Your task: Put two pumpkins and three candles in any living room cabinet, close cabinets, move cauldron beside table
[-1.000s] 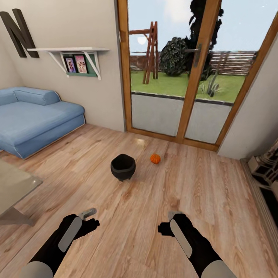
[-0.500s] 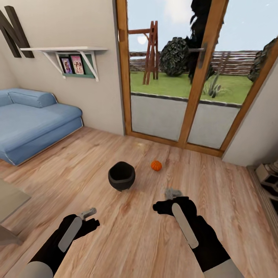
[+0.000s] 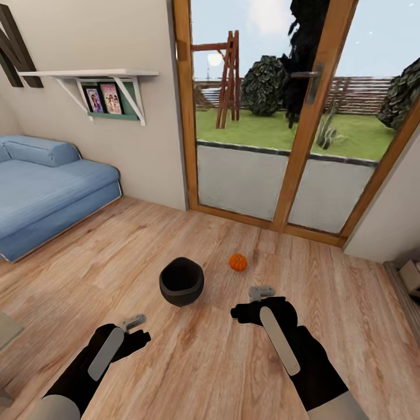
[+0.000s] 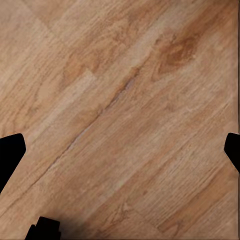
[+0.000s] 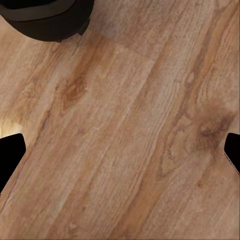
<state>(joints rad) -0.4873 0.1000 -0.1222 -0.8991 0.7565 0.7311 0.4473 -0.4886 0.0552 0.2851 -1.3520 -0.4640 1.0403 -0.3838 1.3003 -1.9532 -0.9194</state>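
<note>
From the head view, the small ribbed orange pumpkin [image 3: 237,262] sits on the pale wood plank floor [image 3: 326,326] ahead of the right tool [image 3: 256,298] — nearer it than the left tool [image 3: 135,326], with the round black cauldron [image 3: 181,282] just beside. In the left wrist view the fingers stand spread over bare floor. In the right wrist view they are likewise spread — the cauldron [image 5: 47,17] at the frame's edge.

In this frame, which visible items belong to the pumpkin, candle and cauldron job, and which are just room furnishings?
Job items:
- pumpkin, on the wood floor
- cauldron, black, on the floor beside the pumpkin but apart from it
- right pincer, open, empty
- left pincer, open, empty

Just there:
- blue sofa
- wall shelf with picture frames
- glass patio door
</note>
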